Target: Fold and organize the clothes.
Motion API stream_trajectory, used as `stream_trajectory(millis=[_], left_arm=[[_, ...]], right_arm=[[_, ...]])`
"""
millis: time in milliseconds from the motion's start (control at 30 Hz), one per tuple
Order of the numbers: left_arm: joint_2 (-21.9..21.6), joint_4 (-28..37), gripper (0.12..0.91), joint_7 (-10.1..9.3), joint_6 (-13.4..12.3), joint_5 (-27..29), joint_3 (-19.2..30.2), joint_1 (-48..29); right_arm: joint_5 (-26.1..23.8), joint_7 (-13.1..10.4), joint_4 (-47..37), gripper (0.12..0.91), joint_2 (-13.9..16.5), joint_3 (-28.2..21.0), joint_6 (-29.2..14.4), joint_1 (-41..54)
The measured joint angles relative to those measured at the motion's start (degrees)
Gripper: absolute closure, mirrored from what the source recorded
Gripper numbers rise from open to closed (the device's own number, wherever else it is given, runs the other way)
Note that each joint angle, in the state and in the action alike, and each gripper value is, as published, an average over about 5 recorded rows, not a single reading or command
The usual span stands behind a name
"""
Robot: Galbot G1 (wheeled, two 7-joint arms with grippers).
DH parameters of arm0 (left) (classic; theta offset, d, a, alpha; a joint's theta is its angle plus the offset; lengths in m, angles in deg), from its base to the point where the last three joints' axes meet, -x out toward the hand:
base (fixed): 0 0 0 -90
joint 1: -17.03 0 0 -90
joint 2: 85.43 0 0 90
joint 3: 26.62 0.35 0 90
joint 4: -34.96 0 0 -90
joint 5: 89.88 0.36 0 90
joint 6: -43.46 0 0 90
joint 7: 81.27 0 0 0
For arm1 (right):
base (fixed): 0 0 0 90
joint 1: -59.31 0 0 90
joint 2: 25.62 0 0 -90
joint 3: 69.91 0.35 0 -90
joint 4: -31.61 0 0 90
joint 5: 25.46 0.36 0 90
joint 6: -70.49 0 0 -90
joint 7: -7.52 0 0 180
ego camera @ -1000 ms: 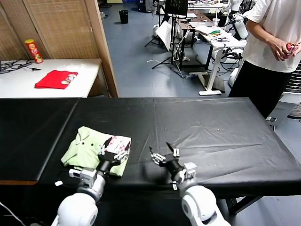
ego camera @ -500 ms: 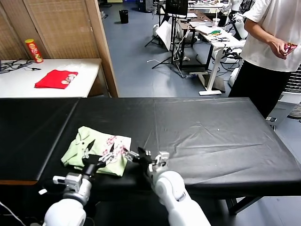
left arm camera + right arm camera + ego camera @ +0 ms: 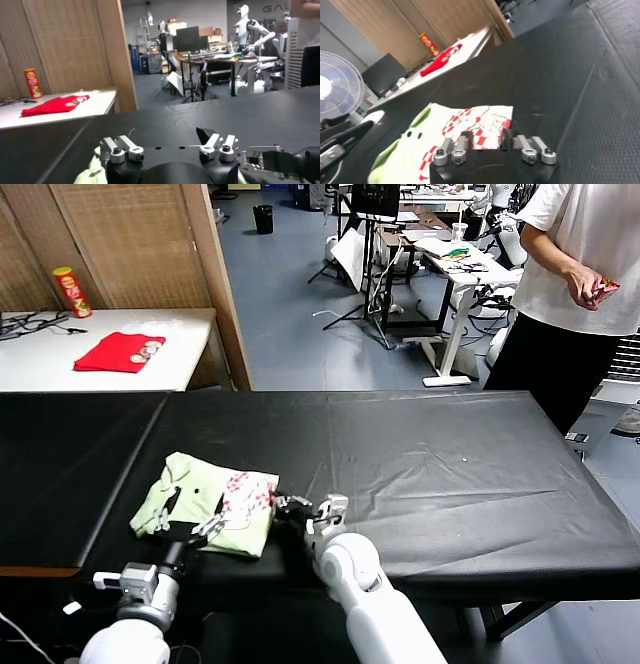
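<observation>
Folded light-green shirt (image 3: 207,504) lies on the near-left part of the black table (image 3: 450,464), left gripper (image 3: 190,519) hovering over its near edge with fingers spread wide, right gripper (image 3: 283,505) at its right edge, fingers about half open and closing, grasp unconfirmed.

The shirt (image 3: 208,506) is soft matt cotton cloth, lower left of frame. The desk (image 3: 450,464) wears a matt black, finely textured cover. Behind, upper left, stands a wooden panel (image 3: 130,244).

Folded green shirt (image 3: 205,506) lies on the black table (image 3: 450,464), left claw (image 3: 190,519) over it, right claw (image 3: 285,506) at its edge.
</observation>
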Motion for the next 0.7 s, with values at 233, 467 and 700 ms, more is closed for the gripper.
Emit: stream_trajectory(millis=[233,467,700], left_arm=[[0.1,0.8,0.232,-0.27,-0.9,-0.1,-0.4,0.5],[-0.3,1.7,0.232,0.24,-1.7,-1.6,-0.5,1.1],[-0.8,3.2,0.232,1.22,-6.3,-3.7,-1.0,2.4]], right_arm=[[-8.2,5.3,-0.7,0.904,3.4,2.1,-3.4,1.8],[-18.9,13.0,-1.0,0.875,13.4,4.2,-8.8,4.3],[-26.6,13.3,4.8,0.54,22.7,6.3,-13.5,-0.1]])
